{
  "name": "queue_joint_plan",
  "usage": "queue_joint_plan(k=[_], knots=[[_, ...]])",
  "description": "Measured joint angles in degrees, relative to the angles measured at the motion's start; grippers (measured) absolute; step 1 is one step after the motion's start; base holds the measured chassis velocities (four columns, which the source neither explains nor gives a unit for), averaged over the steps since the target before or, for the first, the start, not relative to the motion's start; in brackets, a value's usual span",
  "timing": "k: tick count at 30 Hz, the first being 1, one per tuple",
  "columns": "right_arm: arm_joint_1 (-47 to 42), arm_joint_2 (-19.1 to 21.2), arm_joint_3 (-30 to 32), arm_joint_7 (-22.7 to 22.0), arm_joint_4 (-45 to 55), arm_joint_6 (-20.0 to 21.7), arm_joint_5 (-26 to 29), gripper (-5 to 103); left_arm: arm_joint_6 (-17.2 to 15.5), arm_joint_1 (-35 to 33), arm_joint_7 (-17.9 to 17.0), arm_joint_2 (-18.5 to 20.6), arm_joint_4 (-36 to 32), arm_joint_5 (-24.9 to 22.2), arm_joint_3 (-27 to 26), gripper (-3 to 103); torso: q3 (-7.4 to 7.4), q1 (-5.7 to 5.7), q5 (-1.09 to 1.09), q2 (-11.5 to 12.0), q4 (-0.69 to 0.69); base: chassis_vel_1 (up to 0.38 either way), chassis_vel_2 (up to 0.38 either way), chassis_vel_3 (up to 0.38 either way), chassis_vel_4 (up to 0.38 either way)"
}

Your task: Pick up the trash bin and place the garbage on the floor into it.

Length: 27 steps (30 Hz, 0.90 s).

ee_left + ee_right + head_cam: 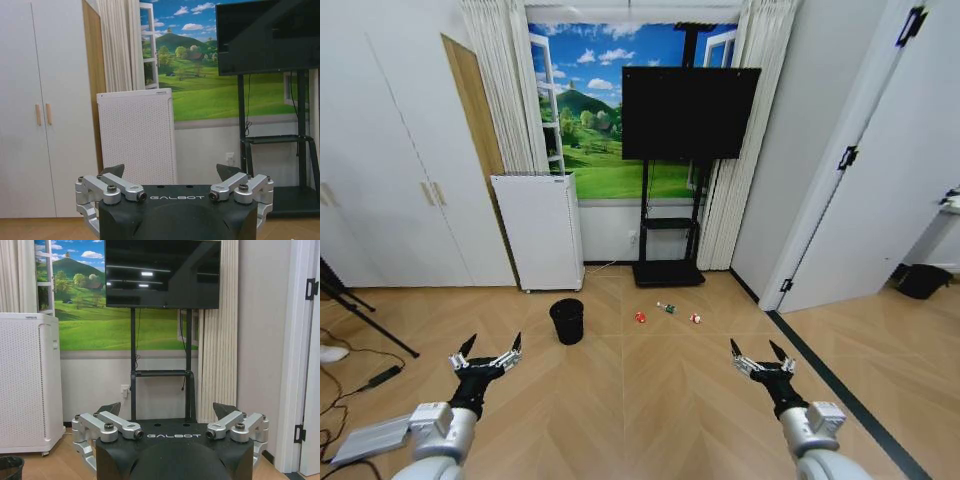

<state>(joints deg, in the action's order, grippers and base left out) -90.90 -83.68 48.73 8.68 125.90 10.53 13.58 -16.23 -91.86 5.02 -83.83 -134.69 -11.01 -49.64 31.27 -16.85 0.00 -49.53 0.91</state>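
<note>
Herringbone floor (650,400), bin (567,321), garbage (666,313)

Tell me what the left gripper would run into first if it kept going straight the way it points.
Probably the white perforated appliance: the left gripper, open, faces it dead ahead with nothing between. The trash bin seems to sit lower and off that line, though depth is unclear.

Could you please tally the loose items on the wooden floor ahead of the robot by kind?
Black mesh trash bin: 1
Red can: 1
Small clear bottle with green label: 1
Red-and-white packet: 1
Total: 4, one bin and three pieces of garbage, all lying on the parquet floor.
</note>
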Motion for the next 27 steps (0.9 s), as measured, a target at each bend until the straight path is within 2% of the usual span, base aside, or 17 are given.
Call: queue_joint_plan(k=[27], knots=[[-0.3, -0.1, -0.3, 0.7, 0.5, -0.1, -0.2, 100, 0.0, 0.2, 0.0, -0.2, 0.1, 0.0, 0.1, 100, 0.01, -0.03, 0.01, 0.0, -0.02, -0.212, 0.206, 0.207, -0.210]])
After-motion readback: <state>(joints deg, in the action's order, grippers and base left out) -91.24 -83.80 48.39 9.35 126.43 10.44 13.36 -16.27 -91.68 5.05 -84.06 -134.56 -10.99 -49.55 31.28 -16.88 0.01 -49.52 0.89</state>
